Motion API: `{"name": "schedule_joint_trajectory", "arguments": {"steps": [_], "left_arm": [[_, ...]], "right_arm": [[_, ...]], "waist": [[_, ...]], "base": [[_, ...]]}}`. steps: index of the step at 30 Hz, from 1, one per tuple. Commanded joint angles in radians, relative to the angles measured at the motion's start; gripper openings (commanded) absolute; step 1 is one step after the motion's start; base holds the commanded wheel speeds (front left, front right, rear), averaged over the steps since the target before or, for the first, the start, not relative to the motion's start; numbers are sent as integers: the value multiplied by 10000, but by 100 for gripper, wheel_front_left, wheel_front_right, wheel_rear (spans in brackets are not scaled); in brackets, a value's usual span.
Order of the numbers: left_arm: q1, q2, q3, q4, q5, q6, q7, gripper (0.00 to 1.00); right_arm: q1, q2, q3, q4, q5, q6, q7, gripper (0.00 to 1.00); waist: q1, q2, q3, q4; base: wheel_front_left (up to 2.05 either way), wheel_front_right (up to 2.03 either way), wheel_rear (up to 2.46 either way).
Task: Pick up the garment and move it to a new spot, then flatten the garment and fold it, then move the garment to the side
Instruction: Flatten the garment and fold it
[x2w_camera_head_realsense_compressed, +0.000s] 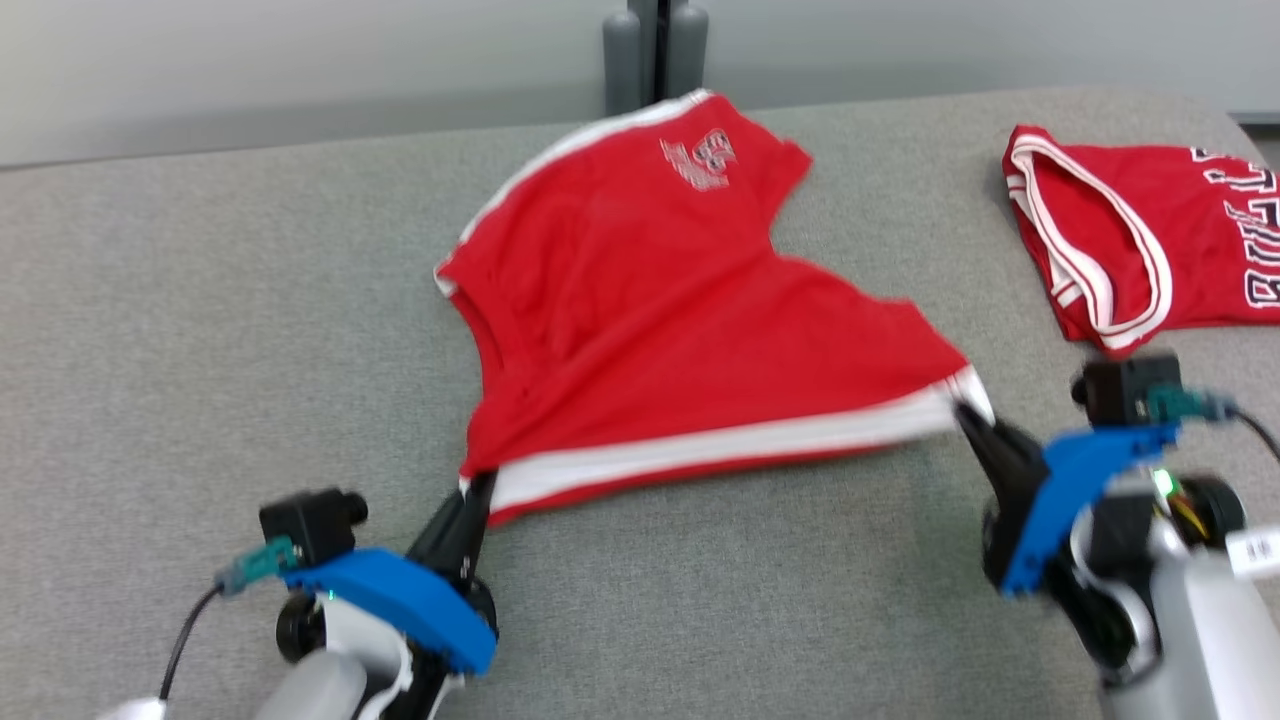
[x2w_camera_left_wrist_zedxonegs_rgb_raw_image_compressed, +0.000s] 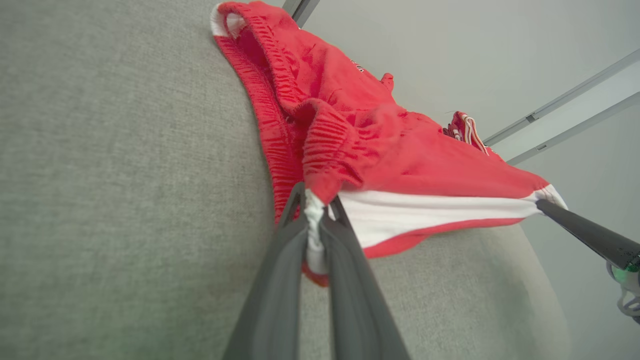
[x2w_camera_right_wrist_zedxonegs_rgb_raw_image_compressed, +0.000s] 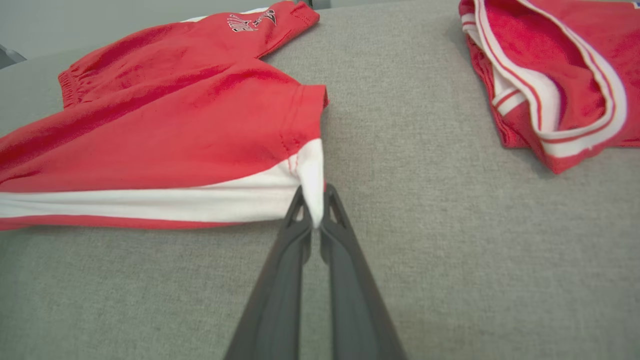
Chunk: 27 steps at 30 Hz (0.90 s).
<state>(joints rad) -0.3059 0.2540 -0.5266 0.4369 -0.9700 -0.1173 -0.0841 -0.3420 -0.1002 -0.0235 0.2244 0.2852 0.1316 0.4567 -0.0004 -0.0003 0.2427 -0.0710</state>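
Note:
The garment (x2w_camera_head_realsense_compressed: 650, 300) is a pair of red shorts with white side stripes and a small printed logo, spread on the grey fabric surface. My left gripper (x2w_camera_head_realsense_compressed: 478, 490) is shut on its near left corner at the waistband; in the left wrist view the white stripe of the garment (x2w_camera_left_wrist_zedxonegs_rgb_raw_image_compressed: 380, 150) bunches between the left gripper (x2w_camera_left_wrist_zedxonegs_rgb_raw_image_compressed: 316, 205) fingers. My right gripper (x2w_camera_head_realsense_compressed: 968, 412) is shut on the near right corner, where the white hem of the garment (x2w_camera_right_wrist_zedxonegs_rgb_raw_image_compressed: 175, 130) is pinched in the right gripper (x2w_camera_right_wrist_zedxonegs_rgb_raw_image_compressed: 314, 202). The near edge is stretched taut between both grippers.
A second red garment (x2w_camera_head_realsense_compressed: 1150, 240), a jersey with white trim and dark lettering, lies at the far right of the grey surface (x2w_camera_head_realsense_compressed: 200, 350). A dark post (x2w_camera_head_realsense_compressed: 655, 50) stands behind the surface's far edge against a pale wall.

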Motion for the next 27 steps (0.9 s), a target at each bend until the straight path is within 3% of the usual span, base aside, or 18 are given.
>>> {"name": "schedule_joint_trajectory", "arguments": {"steps": [1,7,14,19,27], "left_arm": [[408,207,19,-199,-15,193,36,0],[1874,965,-218,-1518,181,1094,583,0],[3437,1962,-779,-3420,502,2122,1663,0],[4118,2203,-947,-4866,314,2397,2044,0],[3010,1549,-1119,-5172,185,1936,2248,0]], "right_arm": [[737,-11,-284,-682,-187,-17,486,0],[3679,291,-1055,-4113,-890,-29,3368,0],[6291,416,-1518,-6880,-800,-29,6052,0],[6481,433,-2166,-7646,-438,-28,5996,0],[4153,467,-1649,-6805,-938,-14,5048,0]], "waist": [[4,3,-153,22],[4,3,-590,310],[4,3,-832,389],[4,3,-819,344],[4,3,-745,497]], "base": [[0,0,0],[0,0,0],[0,0,0],[0,0,0],[0,0,0]]}}
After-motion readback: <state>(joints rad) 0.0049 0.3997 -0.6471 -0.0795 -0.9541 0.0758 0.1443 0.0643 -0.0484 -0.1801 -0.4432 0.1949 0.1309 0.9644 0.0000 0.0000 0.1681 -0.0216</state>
